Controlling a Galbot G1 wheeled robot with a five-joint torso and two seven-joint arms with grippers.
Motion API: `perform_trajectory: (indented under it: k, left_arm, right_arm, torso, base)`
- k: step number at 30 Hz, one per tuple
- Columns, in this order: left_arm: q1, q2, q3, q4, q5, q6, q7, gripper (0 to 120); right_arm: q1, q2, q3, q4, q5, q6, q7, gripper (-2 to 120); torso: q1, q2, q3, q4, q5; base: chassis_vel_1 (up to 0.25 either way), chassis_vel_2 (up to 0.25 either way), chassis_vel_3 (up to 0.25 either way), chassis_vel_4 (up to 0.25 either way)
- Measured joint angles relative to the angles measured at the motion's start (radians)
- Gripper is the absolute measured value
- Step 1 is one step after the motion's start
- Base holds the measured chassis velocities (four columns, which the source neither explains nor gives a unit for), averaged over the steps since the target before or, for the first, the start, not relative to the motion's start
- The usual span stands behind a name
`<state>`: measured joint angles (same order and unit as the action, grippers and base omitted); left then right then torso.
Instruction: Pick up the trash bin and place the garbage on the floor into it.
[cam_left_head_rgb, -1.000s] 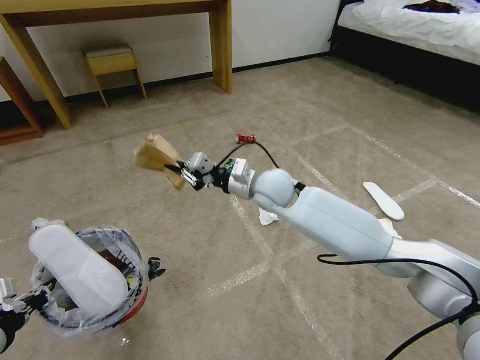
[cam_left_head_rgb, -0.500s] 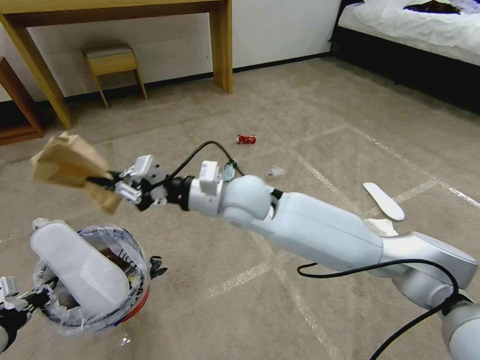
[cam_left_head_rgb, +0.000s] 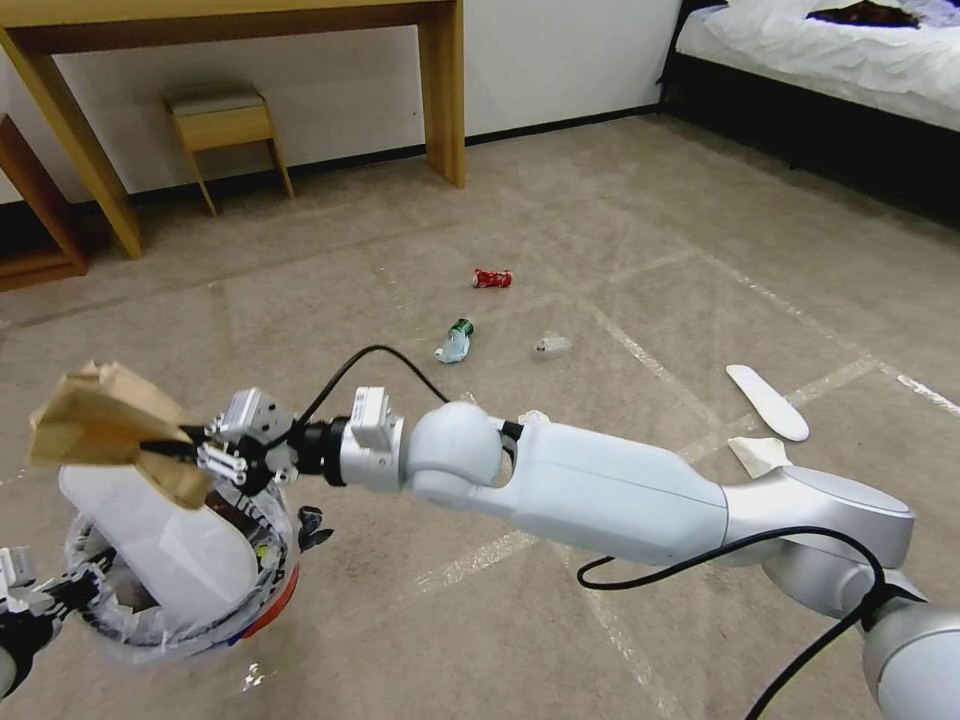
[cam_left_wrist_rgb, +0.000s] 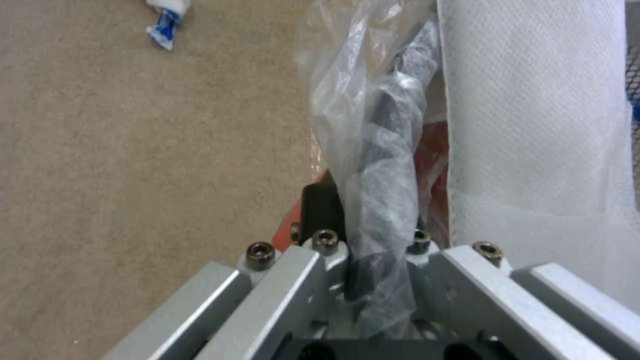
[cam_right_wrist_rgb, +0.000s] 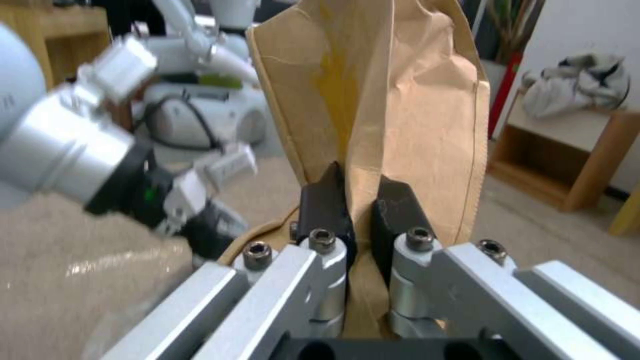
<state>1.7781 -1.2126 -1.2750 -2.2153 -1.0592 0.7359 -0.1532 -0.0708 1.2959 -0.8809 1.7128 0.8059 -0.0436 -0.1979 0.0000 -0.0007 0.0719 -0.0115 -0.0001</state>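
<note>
The red trash bin (cam_left_head_rgb: 268, 603), lined with a crinkled clear bag, is at the lower left with a white slipper (cam_left_head_rgb: 160, 545) sticking out of it. My left gripper (cam_left_head_rgb: 60, 597) is shut on its rim; in the left wrist view the left gripper (cam_left_wrist_rgb: 370, 220) pinches the bag-wrapped rim (cam_left_wrist_rgb: 387, 150). My right gripper (cam_left_head_rgb: 178, 452) is shut on a brown paper bag (cam_left_head_rgb: 95, 425), held just above the bin's far edge. In the right wrist view the right gripper (cam_right_wrist_rgb: 360, 200) clamps that paper bag (cam_right_wrist_rgb: 380, 90). A red can (cam_left_head_rgb: 491, 278), a bluish bottle (cam_left_head_rgb: 454, 345) and another slipper (cam_left_head_rgb: 768, 401) lie on the carpet.
A clear wrapper (cam_left_head_rgb: 552, 346) and white paper (cam_left_head_rgb: 757, 455) also lie on the taped carpet. A small black scrap (cam_left_head_rgb: 312, 530) sits beside the bin. A wooden desk leg (cam_left_head_rgb: 443, 90) and stool (cam_left_head_rgb: 225, 120) stand at the back wall, a bed (cam_left_head_rgb: 830, 50) at the back right.
My right arm has swung left and toward me with the paper bag, from mid-floor to just over the bin. The bin and left gripper have stayed put.
</note>
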Motion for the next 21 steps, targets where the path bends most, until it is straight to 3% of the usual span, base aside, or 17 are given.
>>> perform_trajectory:
  k: [16, 21]
  left_arm:
    - [-0.01, -0.005, 0.002, 0.003, -0.001, -0.001, 0.0, 1]
    - [-0.012, -0.015, 0.003, -0.002, 0.001, -0.001, 0.002, 1]
  right_arm:
    - [0.022, 0.006, -0.09, 0.004, -0.031, -0.113, 0.071, 4]
    - [0.054, 0.016, -0.124, 0.013, -0.031, -0.19, 0.101, 4]
  torso:
    - [0.0, 0.0, 0.0, 0.0, 0.0]
    - [0.0, 0.0, 0.0, 0.0, 0.0]
  base:
    - [0.0, 0.0, 0.0, 0.0]
    - [0.0, 0.0, 0.0, 0.0]
